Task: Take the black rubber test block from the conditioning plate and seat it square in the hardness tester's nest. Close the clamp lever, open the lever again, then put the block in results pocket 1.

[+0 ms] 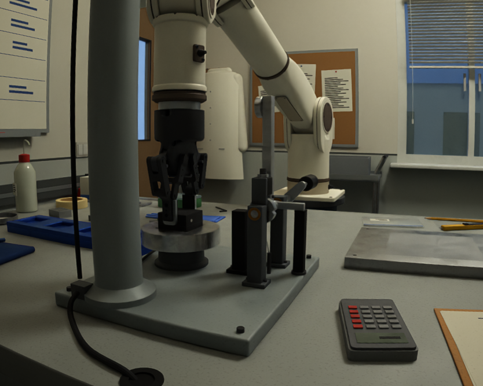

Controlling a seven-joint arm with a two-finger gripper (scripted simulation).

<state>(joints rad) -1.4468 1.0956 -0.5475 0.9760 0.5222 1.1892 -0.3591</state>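
Observation:
The black rubber test block [182, 220] sits on the round metal nest [180, 236] of the hardness tester, left of the black clamp posts. The clamp lever [296, 189] with its dark knob sticks up and to the right above the clamp frame [265, 240]. The conditioning plate [422, 251], a flat metal slab, lies empty on the bench to the right. The blue results tray [48, 228] with its pockets lies behind the tester's column, partly hidden. My gripper [177, 214] reaches straight down onto the nest and is closed on the block.
The blue results tray is partly covered by the thick grey column [115, 146] and its black cable. A calculator [376, 328] and a clipboard [471, 343] lie at the front right. A white bottle [25, 183] and a tape roll [71, 202] stand at the far left.

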